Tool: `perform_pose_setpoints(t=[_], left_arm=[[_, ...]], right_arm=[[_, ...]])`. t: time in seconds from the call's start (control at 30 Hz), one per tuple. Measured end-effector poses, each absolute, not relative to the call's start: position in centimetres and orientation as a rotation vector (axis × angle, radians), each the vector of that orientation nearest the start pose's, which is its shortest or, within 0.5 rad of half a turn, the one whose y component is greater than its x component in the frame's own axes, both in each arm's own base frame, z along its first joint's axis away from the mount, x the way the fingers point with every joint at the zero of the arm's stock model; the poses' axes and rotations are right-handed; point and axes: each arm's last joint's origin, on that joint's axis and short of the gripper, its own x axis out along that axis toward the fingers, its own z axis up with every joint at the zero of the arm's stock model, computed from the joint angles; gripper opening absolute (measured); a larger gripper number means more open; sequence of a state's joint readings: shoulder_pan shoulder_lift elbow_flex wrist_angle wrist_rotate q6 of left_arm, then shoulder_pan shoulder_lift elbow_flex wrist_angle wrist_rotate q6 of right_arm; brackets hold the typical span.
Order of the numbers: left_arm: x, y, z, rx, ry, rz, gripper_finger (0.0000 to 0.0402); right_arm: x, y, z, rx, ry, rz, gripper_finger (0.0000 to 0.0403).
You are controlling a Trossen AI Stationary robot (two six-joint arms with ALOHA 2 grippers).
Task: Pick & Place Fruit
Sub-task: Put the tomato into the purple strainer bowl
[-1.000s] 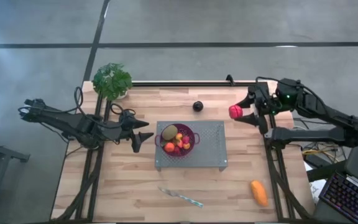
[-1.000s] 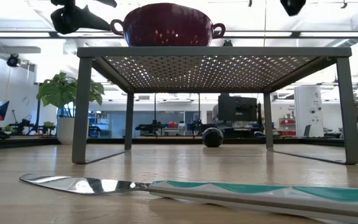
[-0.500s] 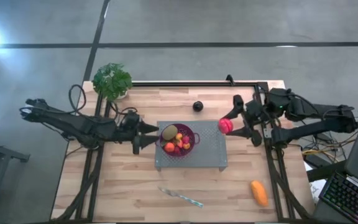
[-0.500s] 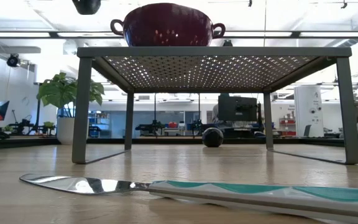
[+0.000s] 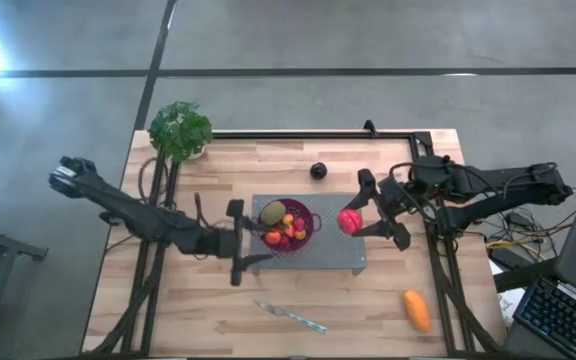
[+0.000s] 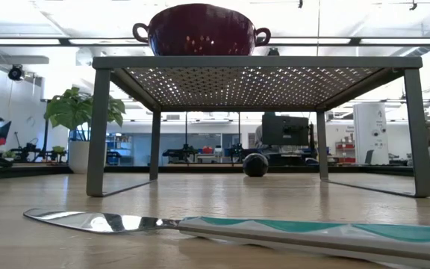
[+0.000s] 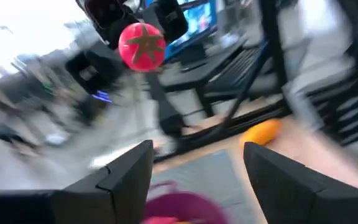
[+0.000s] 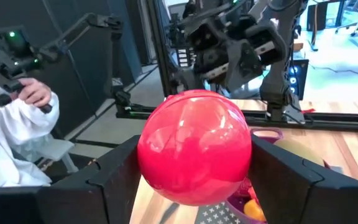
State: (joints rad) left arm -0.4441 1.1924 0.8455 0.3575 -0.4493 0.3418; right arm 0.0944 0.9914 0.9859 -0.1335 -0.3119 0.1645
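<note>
- Since a second ago I have seen both arms shift: my left gripper (image 5: 240, 262) has swung from beside the bowl's left handle toward the near-left corner of the grey perforated metal stand (image 5: 340, 252), and my right gripper (image 5: 372, 212) has carried the glossy red toy tomato (image 5: 349, 221) in from just beyond the stand's back-right corner to over the stand's right part.
- Far left, the leafy green potted plant (image 5: 180, 130) stands at the table's back corner – not part of the job.
- The left gripper's fingers (image 7: 124, 176) stand apart with nothing between them; I judge that arm to be moving in to the bowl's left side.
- The small maroon colander bowl (image 5: 306, 217) sits on the stand, left of its middle. It holds the olive-green kiwi (image 5: 273, 211), red strawberries (image 5: 284, 240) and tiny orange pieces (image 5: 273, 236).
- The dark plum (image 5: 318, 170) lies on the wood behind the stand, well apart from the bowl.
- The right gripper's fingers (image 8: 115, 177) are spread wide and clamped on either side of the tomato, which is just right of the bowl.
- To do this step well, I would bring the tomato over the bowl's centre, lower it close to the fruit there, then release – a drop from height could bounce it out.
- The slim silver knife (image 5: 290, 317) lies near the front edge; the oblong orange fruit (image 5: 417, 310) lies at the front right, not yet collected.
</note>
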Motion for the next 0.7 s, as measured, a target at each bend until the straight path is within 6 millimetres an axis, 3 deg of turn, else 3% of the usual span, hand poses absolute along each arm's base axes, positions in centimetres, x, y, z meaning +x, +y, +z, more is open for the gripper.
perform_pose_setpoints(t=[0.17, 0.33, 0.5, 0.7], left_arm=[[26.3, -11.4, 31.4, 0.651, -0.025, 0.176, 0.0246], [28.5, -12.0, 31.8, 0.932, 0.069, 0.422, 0.0245], [31.4, -13.4, 32.4, 1.172, 0.179, 0.486, 0.0245], [33.9, -14.4, 34.2, 1.177, 0.243, 0.596, 0.0245]], right_arm=[[21.8, 3.0, 36.8, 0.187, 0.177, 0.393, 0.0254], [22.3, 3.0, 36.5, 0.197, 0.187, 0.391, 0.0267], [22.8, 3.1, 36.5, 0.213, 0.184, 0.390, 0.0258], [22.6, 3.0, 36.9, 0.206, 0.169, 0.393, 0.0252]])
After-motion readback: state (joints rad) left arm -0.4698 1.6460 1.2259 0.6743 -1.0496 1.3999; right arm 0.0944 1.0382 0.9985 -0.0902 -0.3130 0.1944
